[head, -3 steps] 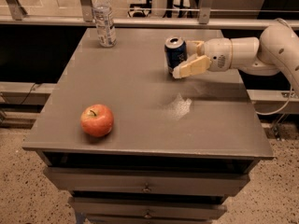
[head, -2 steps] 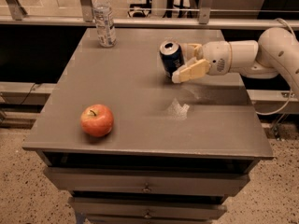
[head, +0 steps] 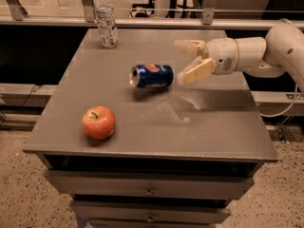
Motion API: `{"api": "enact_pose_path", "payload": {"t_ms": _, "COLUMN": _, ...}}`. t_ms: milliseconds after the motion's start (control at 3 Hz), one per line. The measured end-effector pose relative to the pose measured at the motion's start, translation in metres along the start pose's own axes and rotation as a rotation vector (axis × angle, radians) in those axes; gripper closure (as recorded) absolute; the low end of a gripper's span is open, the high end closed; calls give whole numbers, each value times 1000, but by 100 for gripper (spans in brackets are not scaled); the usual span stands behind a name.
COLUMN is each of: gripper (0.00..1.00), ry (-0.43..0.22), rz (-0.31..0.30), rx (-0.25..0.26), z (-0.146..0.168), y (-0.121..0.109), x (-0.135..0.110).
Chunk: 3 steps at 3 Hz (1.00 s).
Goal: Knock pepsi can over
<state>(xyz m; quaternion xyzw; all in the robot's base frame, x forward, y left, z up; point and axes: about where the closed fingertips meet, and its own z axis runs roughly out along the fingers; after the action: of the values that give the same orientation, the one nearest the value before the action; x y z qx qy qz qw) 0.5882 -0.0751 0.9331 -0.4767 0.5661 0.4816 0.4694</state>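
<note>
Blue can (head: 152,76) lies on its side on the counter (head: 142,141), silver top pointing left, its other end hidden. Just right of it hangs the hand (head: 190,60), fingers spread wide, holding nothing; whether it touches the can is unclear. Its arm (head: 266,51) is cut off at the right edge.

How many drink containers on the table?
2. The pepsi can lies on its side at the middle of the table, beside the gripper, fingers open. The water bottle stands upright at its back left corner. None appears hidden.
</note>
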Motion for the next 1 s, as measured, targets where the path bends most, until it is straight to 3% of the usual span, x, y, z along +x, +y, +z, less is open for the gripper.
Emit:
{"api": "enact_pose_path", "payload": {"t_ms": 333, "gripper": 0, "ry": -1, "rz": -30, "rx": -15, "z": -1, "y": 7, "x": -9}}
{"api": "enact_pose_path", "payload": {"t_ms": 1000, "gripper": 0, "ry": 24, "rz": -91, "rx": 45, "z": -39, "y": -20, "x": 6}}
